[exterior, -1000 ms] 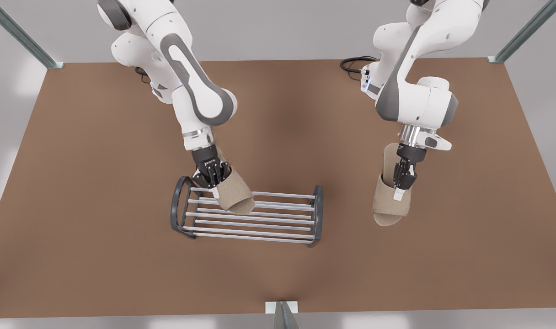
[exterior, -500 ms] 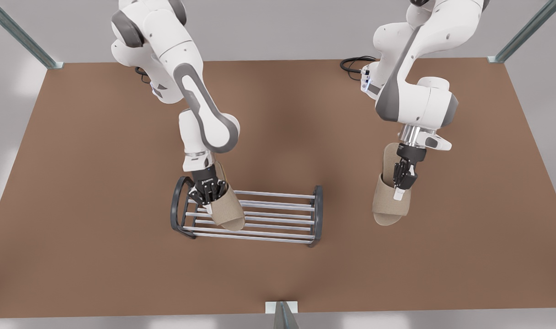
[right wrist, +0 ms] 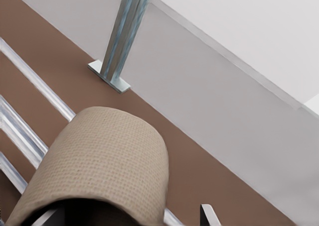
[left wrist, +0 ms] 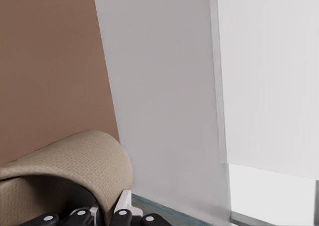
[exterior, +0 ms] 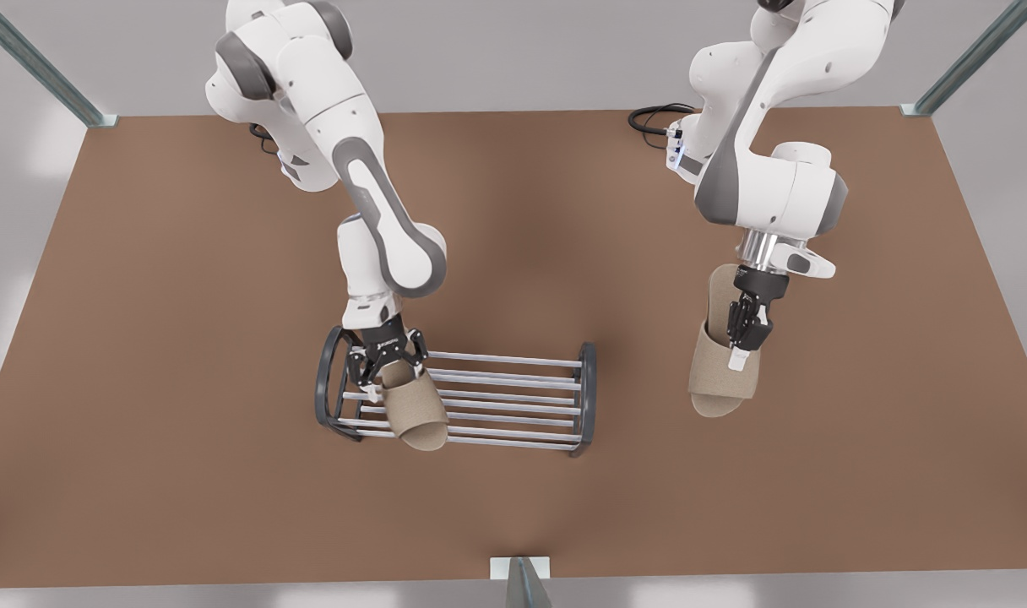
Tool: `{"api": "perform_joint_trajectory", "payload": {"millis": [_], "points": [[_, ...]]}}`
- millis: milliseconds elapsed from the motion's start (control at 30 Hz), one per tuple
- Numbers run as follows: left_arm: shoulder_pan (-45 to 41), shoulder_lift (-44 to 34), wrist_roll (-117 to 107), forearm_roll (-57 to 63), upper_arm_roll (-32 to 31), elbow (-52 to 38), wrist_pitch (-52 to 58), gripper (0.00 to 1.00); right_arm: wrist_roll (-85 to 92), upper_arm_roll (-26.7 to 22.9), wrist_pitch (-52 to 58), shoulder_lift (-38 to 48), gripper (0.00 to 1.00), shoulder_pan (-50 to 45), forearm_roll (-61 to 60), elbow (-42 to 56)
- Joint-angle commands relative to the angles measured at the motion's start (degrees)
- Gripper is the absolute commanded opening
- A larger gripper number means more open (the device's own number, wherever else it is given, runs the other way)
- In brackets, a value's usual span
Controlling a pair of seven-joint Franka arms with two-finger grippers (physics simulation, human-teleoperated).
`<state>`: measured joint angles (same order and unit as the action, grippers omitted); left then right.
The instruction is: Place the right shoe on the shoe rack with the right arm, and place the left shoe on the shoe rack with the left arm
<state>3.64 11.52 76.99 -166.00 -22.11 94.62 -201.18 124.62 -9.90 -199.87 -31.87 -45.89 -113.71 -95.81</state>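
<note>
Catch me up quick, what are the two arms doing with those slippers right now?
The right gripper is open over the shoe rack, with the right shoe lying on the bars near the rack's end at the front view's left. The left gripper hangs above the table off to the front view's right of the rack, shut on the left shoe, toe pointing down. That one is not yet on the rack.
</note>
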Motion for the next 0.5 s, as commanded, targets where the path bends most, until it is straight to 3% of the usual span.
{"api": "perform_joint_trajectory", "payload": {"millis": [0, 233, 467], "points": [[-0.03, 0.0, -0.61, -30.61, -0.04, 0.04, 0.52, 0.21, -3.77, -0.03, 0.79, 0.93, 1.0, 0.1, 0.33, -0.16], [-0.03, 0.0, -0.61, -30.61, -0.04, -0.05, 0.52, 0.21, -3.15, -0.03, 1.06, 3.04, 1.0, 1.5, 0.77, -1.75], [-0.03, 0.09, -0.61, -30.61, -0.04, -0.05, 0.52, 0.21, -2.18, 0.5, 0.09, 11.66, 1.0, 0.89, 0.77, -7.72]]}}
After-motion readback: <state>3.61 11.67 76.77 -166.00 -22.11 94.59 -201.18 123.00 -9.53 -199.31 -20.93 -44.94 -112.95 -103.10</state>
